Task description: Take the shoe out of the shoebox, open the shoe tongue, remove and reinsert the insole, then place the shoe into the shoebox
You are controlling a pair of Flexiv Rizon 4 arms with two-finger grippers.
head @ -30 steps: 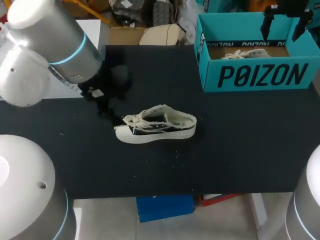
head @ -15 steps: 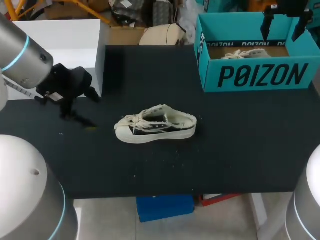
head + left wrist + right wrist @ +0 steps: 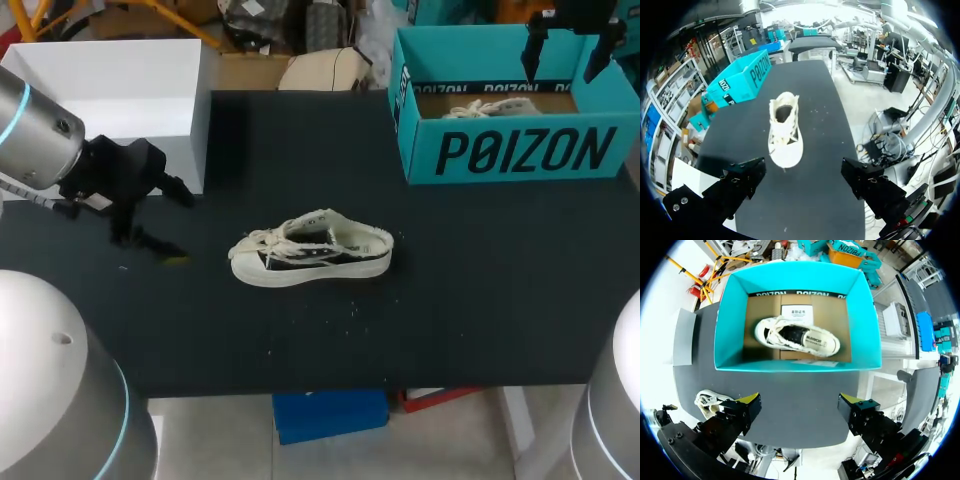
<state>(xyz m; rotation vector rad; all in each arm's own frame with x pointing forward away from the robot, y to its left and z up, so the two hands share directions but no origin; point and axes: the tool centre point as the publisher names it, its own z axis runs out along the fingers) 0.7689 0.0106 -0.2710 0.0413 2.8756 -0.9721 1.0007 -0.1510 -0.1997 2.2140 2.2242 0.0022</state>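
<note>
While the shoebox (image 3: 505, 150) stands open on the counter (image 3: 450, 320), the right pincer (image 3: 565, 52) hangs directly above it, its fingers spread wide and holding nothing. Inside the shoebox a second shoe (image 3: 796, 336) lies on the cardboard floor. The shoe (image 3: 312, 249) sits out of the shoebox, well apart from it on the bare counter, upright on its sole with its heel toward the shoebox and its toe pointing away. Its laces are loose and the mouth gapes open. The left pincer (image 3: 185, 228) is farther from the shoebox still, beyond the shoe's toe, well above the counter. It is spread wide, empty, and touches nothing.
</note>
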